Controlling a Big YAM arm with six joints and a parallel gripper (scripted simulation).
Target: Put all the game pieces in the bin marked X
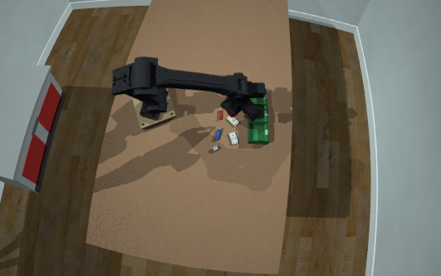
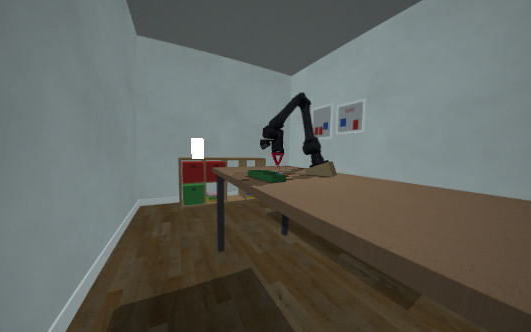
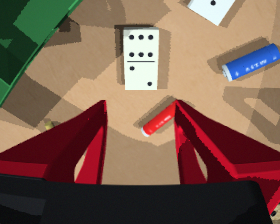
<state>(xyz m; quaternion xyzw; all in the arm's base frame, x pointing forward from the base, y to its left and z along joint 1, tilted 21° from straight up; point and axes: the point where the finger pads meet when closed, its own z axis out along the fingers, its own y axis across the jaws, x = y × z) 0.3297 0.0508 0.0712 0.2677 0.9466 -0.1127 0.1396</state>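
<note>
The coming move seems to turn on the near domino (image 1: 232, 120) (image 3: 141, 75). In the wrist view it lies just ahead of the fingers (image 1: 232, 115) (image 2: 277, 162), beyond the tips and centred on the gap. Its long axis runs along their forward line, so closing should meet its long sides. From above, it lies flat on the tabletop (image 1: 183, 233) (image 2: 395, 210) (image 3: 141, 160), between the red battery (image 1: 220, 114) (image 3: 158, 121) and the green bin (image 1: 258, 143) (image 2: 265, 176) (image 3: 40, 54), slanting towards the lower right corner. That is the way the fingers would probably shift before lowering. They stand apart, partway open, with nothing between them, above the tabletop. The red battery sits near one tip in the wrist view; a sideways error could catch it.

The second domino (image 1: 233, 138) (image 3: 213, 9) lies nearer the tabletop's lower edge, cut off in the wrist view. The die (image 1: 215, 148) is lower again, beyond the blue battery (image 1: 218, 134) (image 3: 251, 62). All three pieces are still to be binned, I judge.

The arm (image 1: 195, 79) (image 2: 290, 107) hides the bin's upper part from above. The bin stands by the right edge; its marks are too small for me to find the X. A yellowish thing (image 3: 49, 125) is mostly lost behind a finger.
</note>
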